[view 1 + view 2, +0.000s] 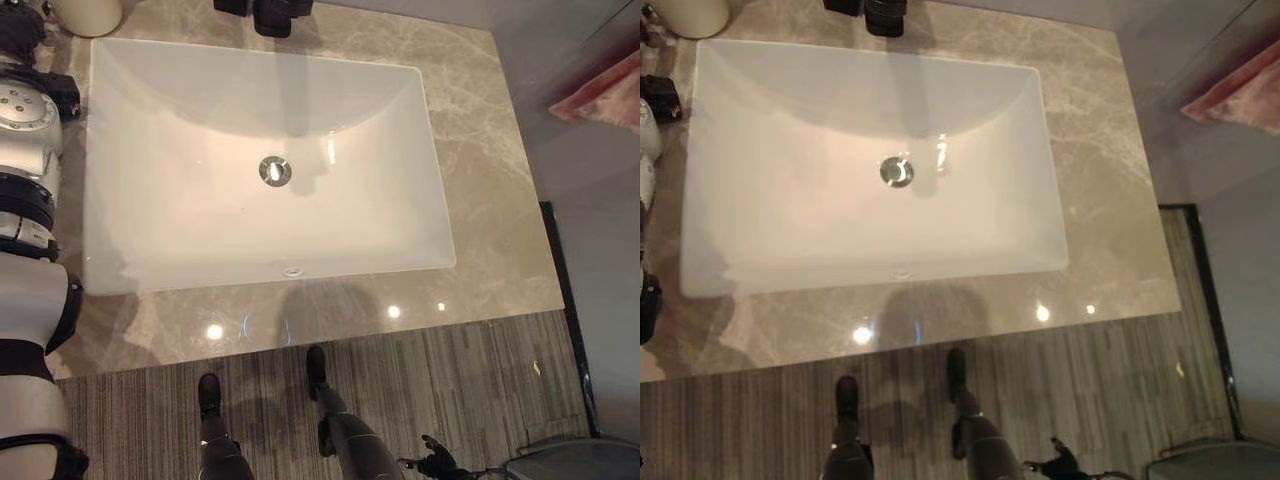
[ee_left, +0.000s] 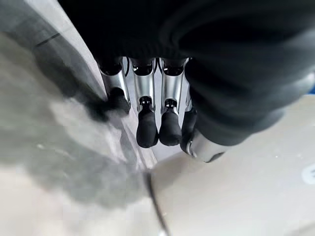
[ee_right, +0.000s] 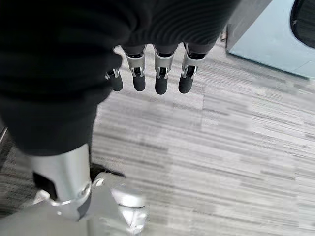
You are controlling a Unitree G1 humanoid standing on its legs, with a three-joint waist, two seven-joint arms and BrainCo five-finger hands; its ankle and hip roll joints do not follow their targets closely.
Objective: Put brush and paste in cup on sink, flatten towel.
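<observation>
A white sink (image 1: 180,230) is sitting in the marble counter (image 1: 480,200), while the left robot hand (image 2: 152,118) is held just over the counter and the right robot hand (image 3: 157,73) is hanging relaxed, both holding nothing.

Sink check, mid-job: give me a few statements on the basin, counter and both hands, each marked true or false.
1. The white sink holds a toothbrush. False: its basin is bare around the drain.
2. The right hand hangs over striped flooring with nothing in it. True.
3. The left hand grips a tube of paste. False: its fingers are closed and hold nothing.
4. A pale rounded container stands on the marble counter at the sink's far left corner. True.
5. A pink cloth lies in the basin. False: it lies off to the right, beyond the counter.
</observation>
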